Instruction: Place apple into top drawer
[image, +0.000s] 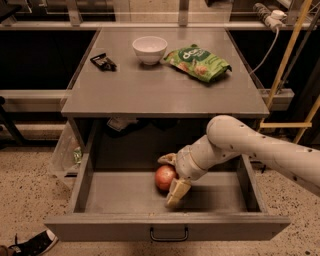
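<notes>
The top drawer (125, 192) of the grey cabinet is pulled wide open, with its flat front and dark handle (169, 234) toward me. The reddish-orange apple (164, 177) rests on the drawer floor near the middle. My gripper (166, 182) reaches down into the drawer from the right. Its fingers are spread, one behind the apple (167, 159) and one in front of it (176, 193), so the apple sits loosely between them. My white arm (250, 147) crosses over the drawer's right side.
On the cabinet top (165, 90) stand a white bowl (149, 48), a green snack bag (199, 62) and a small dark packet (103, 61). A plastic bag (67, 150) hangs at the cabinet's left. A shoe (35, 244) lies on the floor at the lower left.
</notes>
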